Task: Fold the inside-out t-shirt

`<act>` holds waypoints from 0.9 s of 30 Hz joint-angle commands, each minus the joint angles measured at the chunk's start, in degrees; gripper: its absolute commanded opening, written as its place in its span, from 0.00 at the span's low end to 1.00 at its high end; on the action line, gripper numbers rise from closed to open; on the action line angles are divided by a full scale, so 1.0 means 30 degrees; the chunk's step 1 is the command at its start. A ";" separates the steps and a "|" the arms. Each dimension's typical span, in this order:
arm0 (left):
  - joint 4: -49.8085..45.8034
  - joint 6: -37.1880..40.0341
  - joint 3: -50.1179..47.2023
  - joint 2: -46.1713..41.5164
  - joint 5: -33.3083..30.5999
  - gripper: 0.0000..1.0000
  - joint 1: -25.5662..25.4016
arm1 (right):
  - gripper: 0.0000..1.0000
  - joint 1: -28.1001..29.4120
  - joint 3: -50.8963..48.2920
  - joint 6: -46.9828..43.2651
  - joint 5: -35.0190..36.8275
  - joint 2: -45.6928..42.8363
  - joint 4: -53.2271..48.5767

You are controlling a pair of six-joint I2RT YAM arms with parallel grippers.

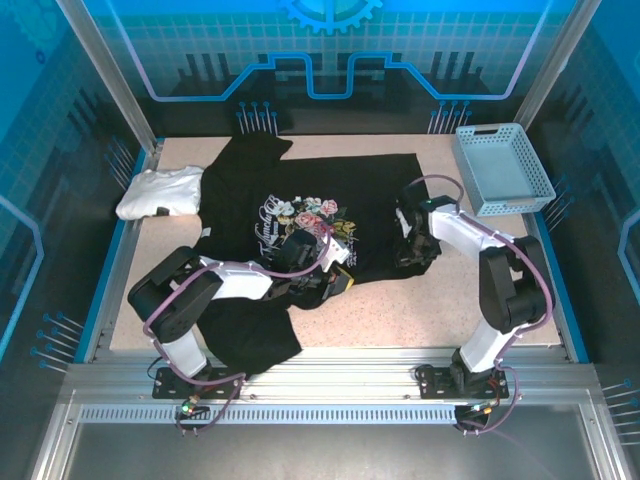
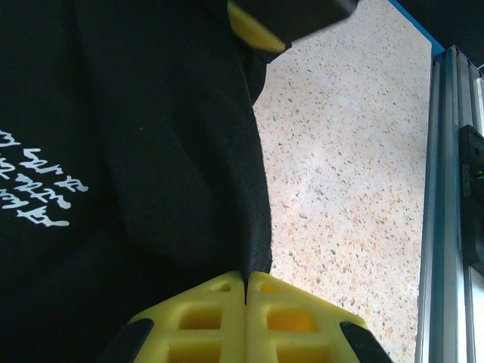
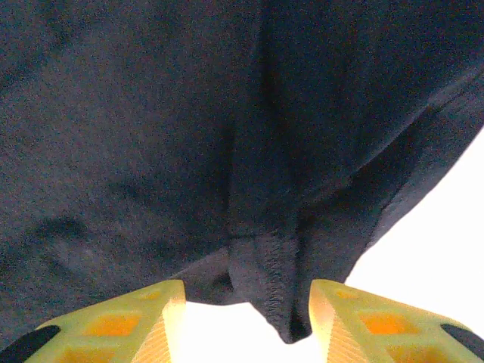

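Note:
The inside-out t-shirt [image 1: 330, 190] is black and lies spread over the table, its floral print and white script facing up; one part trails toward the near left. My left gripper [image 1: 340, 278] sits at the shirt's near edge, shut on it. In the left wrist view the yellow jaws [image 2: 246, 276] press together on the black hem [image 2: 253, 227]. My right gripper [image 1: 410, 250] is at the shirt's right edge. Its fingers [image 3: 247, 299] stand apart, and a bunched fold of the shirt [image 3: 268, 287] hangs loose between them.
A smaller white folded garment [image 1: 160, 192] lies at the far left, touching the shirt's sleeve. A pale blue basket [image 1: 500, 168] stands at the far right corner. Bare speckled tabletop [image 1: 420, 310] shows near the front right, bounded by a metal rail [image 2: 446, 227].

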 commanded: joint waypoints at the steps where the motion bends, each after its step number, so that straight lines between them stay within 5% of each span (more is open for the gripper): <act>1: 0.0074 -0.0062 0.0428 0.0368 0.0777 0.00 0.0082 | 0.49 0.0411 0.0170 0.0305 0.1277 0.1005 0.0188; 14: 0.0085 -0.0057 0.0502 0.0586 0.0828 0.00 0.0071 | 0.41 0.0327 0.1253 0.0063 0.4518 0.1715 -0.0015; 21: -0.0018 0.0044 0.0537 0.0705 0.0813 0.00 0.0060 | 0.19 -0.0007 0.1210 0.0034 0.4058 0.1691 0.0201; 27: -0.0039 0.0047 0.0582 0.0822 0.0823 0.00 0.0069 | 0.11 -0.0393 0.1107 -0.0010 0.3573 0.1619 0.0639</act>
